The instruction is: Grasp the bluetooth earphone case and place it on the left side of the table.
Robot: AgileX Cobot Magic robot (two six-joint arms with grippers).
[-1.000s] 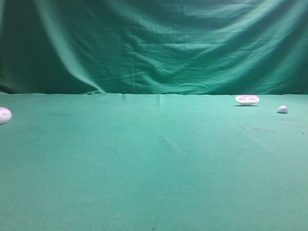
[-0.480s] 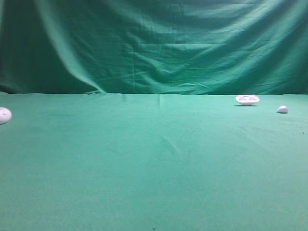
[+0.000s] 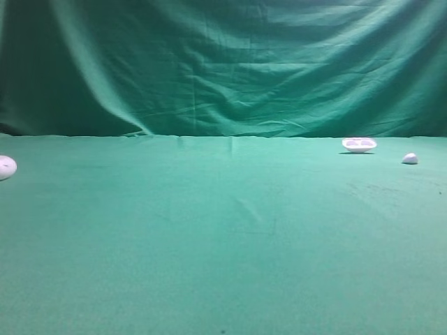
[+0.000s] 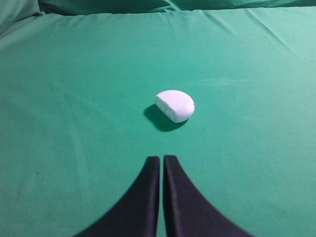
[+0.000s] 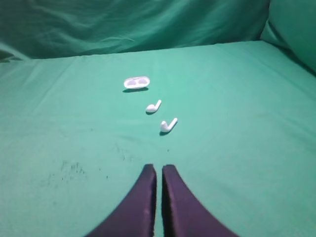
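Observation:
The bluetooth earphone case [image 4: 175,105] is a smooth white rounded lump lying on the green table [image 4: 256,148], a short way beyond my left gripper [image 4: 161,158]. That gripper is shut and empty. In the exterior high view the case [image 3: 5,167] lies at the far left edge of the table [image 3: 223,265]. My right gripper [image 5: 159,168] is shut and empty over bare green cloth. Neither gripper shows in the exterior high view.
A flat shallow white dish [image 5: 136,82] lies ahead of the right gripper, with two small white earbuds [image 5: 153,106] [image 5: 168,125] in front of it. In the exterior high view the dish [image 3: 359,144] and a tiny white lump [image 3: 410,158] sit at the back right. A draped green backdrop [image 3: 223,63] rises behind the table.

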